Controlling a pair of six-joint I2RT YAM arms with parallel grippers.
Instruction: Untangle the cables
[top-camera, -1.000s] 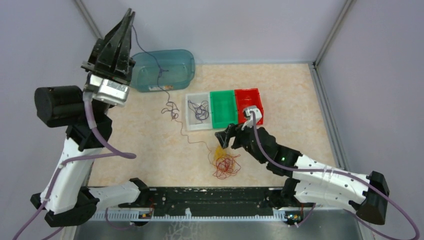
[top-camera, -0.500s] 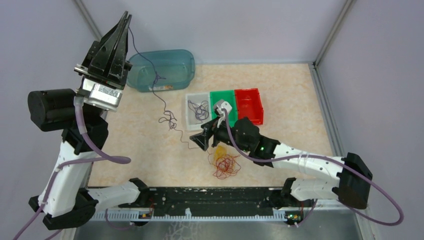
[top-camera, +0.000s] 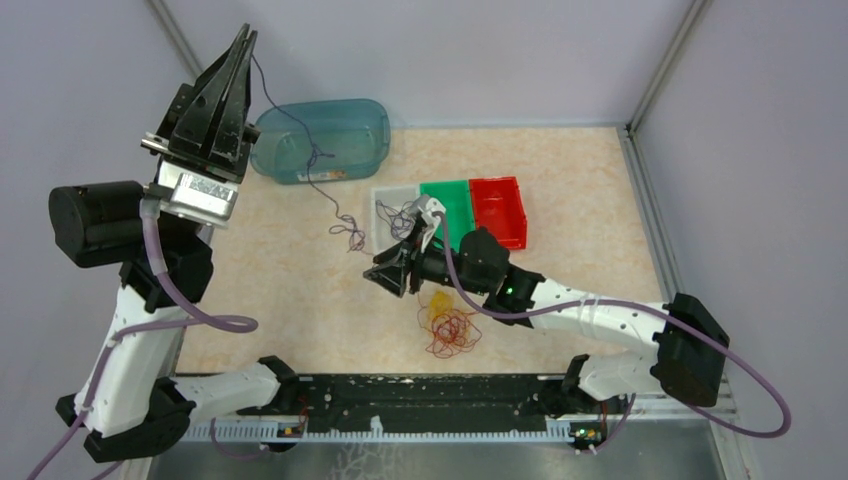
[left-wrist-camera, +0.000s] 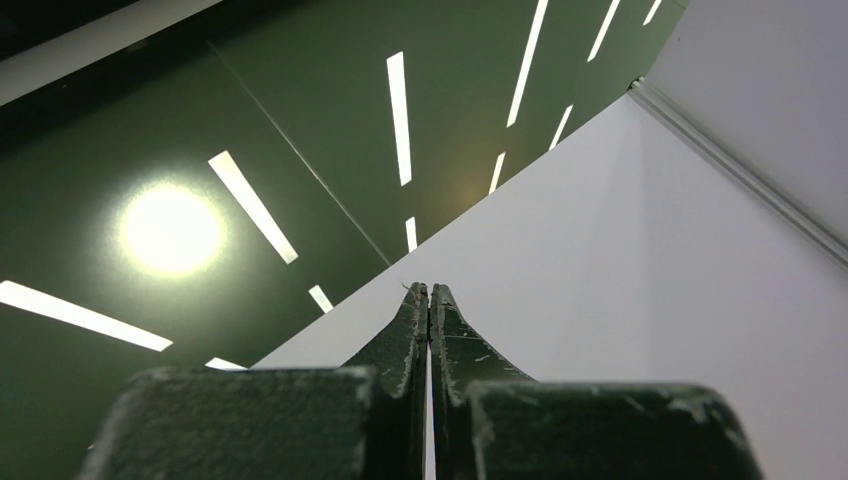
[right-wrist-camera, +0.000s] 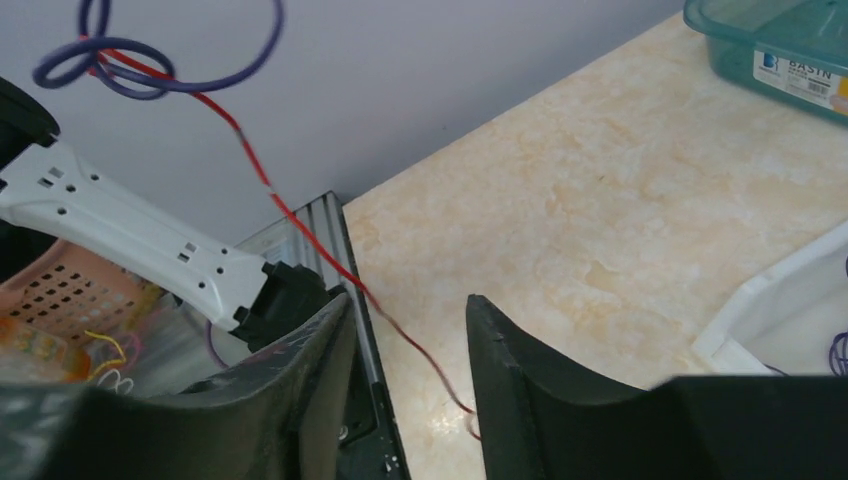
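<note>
Your right gripper (top-camera: 383, 277) has swung over from the red bin (top-camera: 500, 205) and now sits just in front of the white bin (top-camera: 385, 246), at its near-left corner, well above the table (top-camera: 580, 200). Its jaws have narrowed since a second ago, yet they stand apart. In the right wrist view, the red cable (right-wrist-camera: 300, 225) runs down into the gap of that gripper (right-wrist-camera: 407, 305). You cannot tell whether it touches either of the fingers (right-wrist-camera: 320, 380). At the top left of that view, the red strand is hooked through a loop of purple cable (right-wrist-camera: 150, 85).

Your left gripper (top-camera: 243, 38) has drawn a little further left and is raised high, well to the far left of the white bin. Seen from the left wrist, that gripper (left-wrist-camera: 429, 290) has its fingers pressed together. From above, they are clamped on the end of the purple cable (top-camera: 310, 160), which hangs from the tips, crosses the teal basin (top-camera: 360, 120) and ends in a small knot just left of the white bin.

A second purple clump (top-camera: 400, 215) lies inside the white bin, partly hidden by your right wrist. The yellow clump (top-camera: 438, 308) and the red clump (top-camera: 455, 335) lie together in front of the green bin, nearer the arm bases, just beside the right forearm. The green bin (top-camera: 455, 210) stands between the white and red ones.
</note>
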